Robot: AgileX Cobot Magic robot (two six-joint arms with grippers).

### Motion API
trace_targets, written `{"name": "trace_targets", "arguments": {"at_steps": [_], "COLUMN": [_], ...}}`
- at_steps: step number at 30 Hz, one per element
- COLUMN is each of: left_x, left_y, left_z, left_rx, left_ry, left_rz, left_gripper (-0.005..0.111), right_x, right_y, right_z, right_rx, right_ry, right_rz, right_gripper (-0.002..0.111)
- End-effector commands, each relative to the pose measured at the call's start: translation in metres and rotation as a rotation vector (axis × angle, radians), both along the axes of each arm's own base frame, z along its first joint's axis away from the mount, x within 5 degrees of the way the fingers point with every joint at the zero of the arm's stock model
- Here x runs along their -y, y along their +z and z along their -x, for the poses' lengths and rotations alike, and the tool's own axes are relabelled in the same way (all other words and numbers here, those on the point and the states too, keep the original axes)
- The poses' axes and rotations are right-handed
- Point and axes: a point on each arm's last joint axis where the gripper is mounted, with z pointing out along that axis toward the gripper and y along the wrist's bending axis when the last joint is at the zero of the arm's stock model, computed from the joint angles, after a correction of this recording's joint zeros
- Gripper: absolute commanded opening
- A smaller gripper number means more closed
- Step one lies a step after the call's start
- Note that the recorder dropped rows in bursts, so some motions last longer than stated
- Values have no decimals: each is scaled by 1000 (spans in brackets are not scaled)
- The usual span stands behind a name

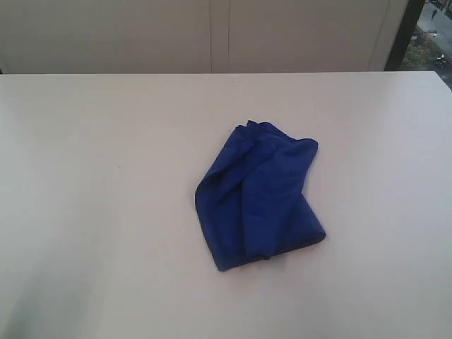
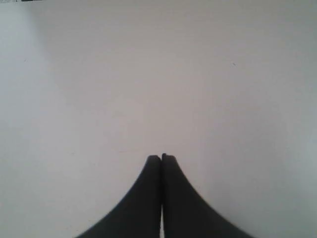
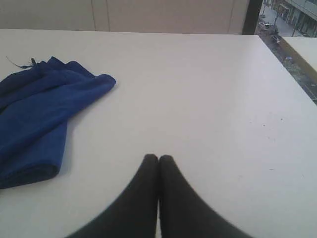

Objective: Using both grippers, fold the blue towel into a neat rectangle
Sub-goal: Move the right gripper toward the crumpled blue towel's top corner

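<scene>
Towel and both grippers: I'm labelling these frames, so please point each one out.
blue towel (image 1: 258, 199), exterior view, middle of the crumpled cloth.
left gripper (image 2: 161, 157), left wrist view, between its closed fingertips.
right gripper (image 3: 158, 157), right wrist view, between its closed fingertips.

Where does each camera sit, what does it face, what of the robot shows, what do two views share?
Exterior: raised, looking down at blue towel on table; no arm shows.
Left wrist: behind the shut left gripper, facing bare table.
Right wrist: behind the shut right gripper, facing table and towel.
Shared: towel, exterior and right wrist.
</scene>
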Motion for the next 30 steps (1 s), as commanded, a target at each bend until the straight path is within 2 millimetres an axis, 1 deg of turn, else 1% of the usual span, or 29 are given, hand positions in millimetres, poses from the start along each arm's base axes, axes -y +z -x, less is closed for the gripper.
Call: {"name": "trace_targets", "arguments": {"at_steps": [1, 3, 6, 9, 13, 17, 22, 24, 26, 28, 30], "left_x": [0, 0, 0, 0, 0, 0, 0, 0, 0, 0, 0], "left_y": [-1, -1, -1, -1, -1, -1, -1, -1, -1, -1, -1], "left_z": [0, 0, 0, 0, 0, 0, 0, 0, 0, 0, 0], "left_rx": [4, 4, 4, 4, 4, 4, 4, 4, 4, 4, 4], "left_ry": [2, 2, 2, 2, 2, 2, 2, 2, 2, 2, 2], "left_rz": [6, 6, 6, 6, 6, 6, 6, 6, 6, 6, 6], "left_gripper": [0, 0, 0, 0, 0, 0, 0, 0, 0, 0, 0], "right_x": [0, 0, 0, 1, 1, 2, 2, 2, 2, 3, 3], "right_y": [0, 0, 6, 18, 39, 50, 57, 59, 59, 56, 64], "right_z": [0, 0, -2, -3, -2, 1, 3, 4, 4, 3, 4], "right_rx": [14, 18, 86, 221, 447, 576, 657, 684, 686, 651, 612], "right_ry": [-7, -7, -9, -12, -19, -22, -24, -29, -31, -36, -36], "right_rz": [-4, -4, -6, -11, -20, -25, -28, 27, 63, 31, 2], "right_gripper": [0, 0, 0, 0, 0, 0, 0, 0, 0, 0, 0]}}
